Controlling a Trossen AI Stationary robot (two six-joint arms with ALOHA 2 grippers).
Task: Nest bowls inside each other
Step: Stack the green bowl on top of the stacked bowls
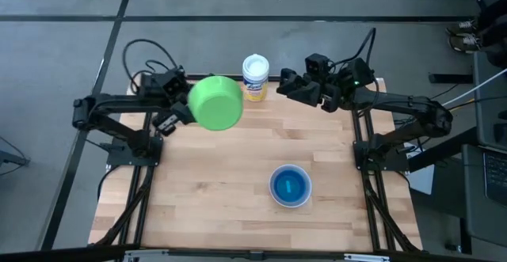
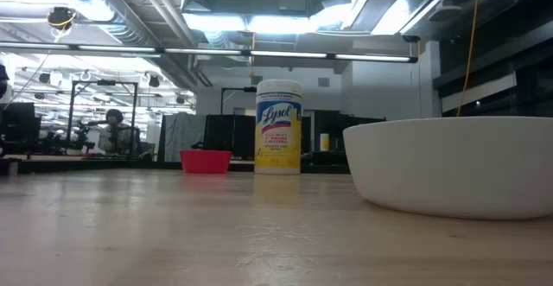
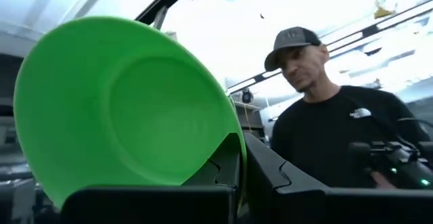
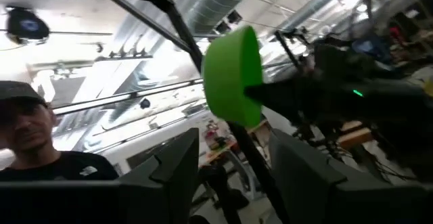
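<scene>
The left pincer [image 1: 181, 108] is clamped on the green bowl's [image 1: 215, 102] rim, lifting it at the upper left of the worktop [image 1: 222, 183], probably for nesting into the blue stack [image 1: 290, 185] lower right. The right pincer [image 1: 291, 84], fingers apart and empty, is moving at the upper right.

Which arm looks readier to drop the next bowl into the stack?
Left, most likely. Its end effector is shut on the round green plastic bowl, raised above the table. The right end effector is open and holds nothing. The stacked bowls sit near the front.
</scene>
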